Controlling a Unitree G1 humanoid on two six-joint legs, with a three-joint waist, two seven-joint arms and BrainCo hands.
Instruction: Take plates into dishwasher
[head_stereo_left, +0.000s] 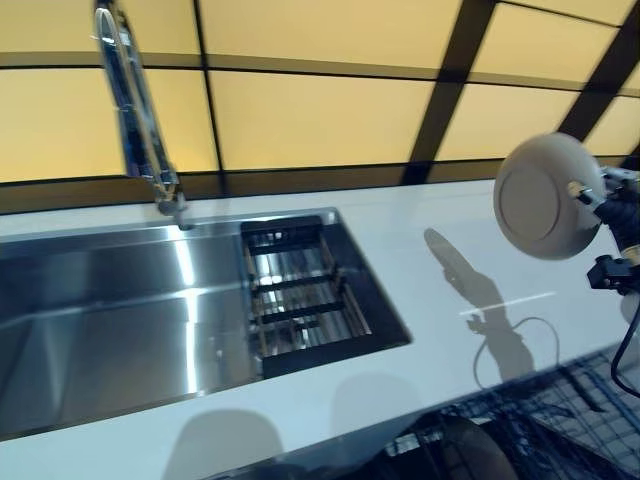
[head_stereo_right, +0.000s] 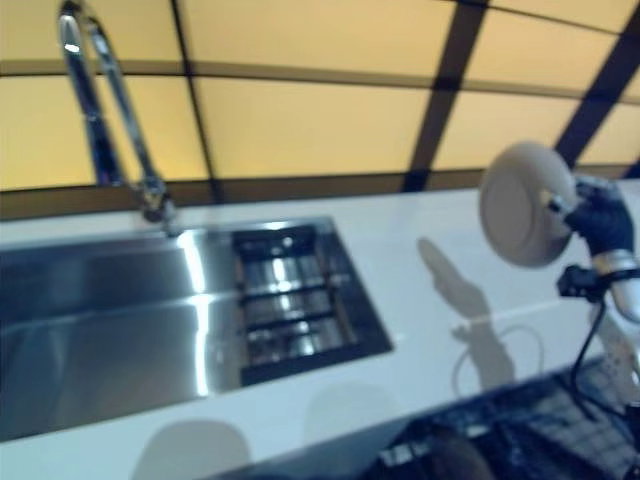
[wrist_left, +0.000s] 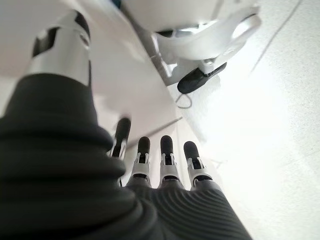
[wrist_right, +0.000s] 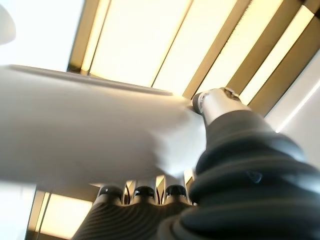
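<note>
- Nearest the head camera, at the bottom right of the eye views, a dark wire dishwasher rack (head_stereo_left: 560, 430) shows below the front edge of the white worktop (head_stereo_left: 420, 300); something rounded and dark sits in it, too dim to name.
- Above that rack, the robot's right hand (head_stereo_right: 600, 222) holds a round white ceramic plate (head_stereo_left: 545, 197) up in the air, clear of the worktop and well apart from the stainless steel sink (head_stereo_left: 120, 320) with its black-framed drain basket (head_stereo_left: 305, 295) and its tall chrome tap (head_stereo_left: 140, 110).
- That hand is closed round the plate's rim: in its own wrist view the thumb lies against one face and the dark fingertips (wrist_right: 145, 191) curl under the other.
- By my reading, the step in hand is the carry: the plate is lifted and not yet in the rack.
- Tipped up nearly on edge, the plate has its ringed underside turned towards the sink and the camera; being round, it has no long axis, only a flat plane standing close to upright.
- Next, I judge, the hand needs to lower the plate edge-first between the rack's wires, keeping that upright plane.
- Hanging low beside the cabinet, the left hand (wrist_left: 160, 165) is empty, its fingers straight.
</note>
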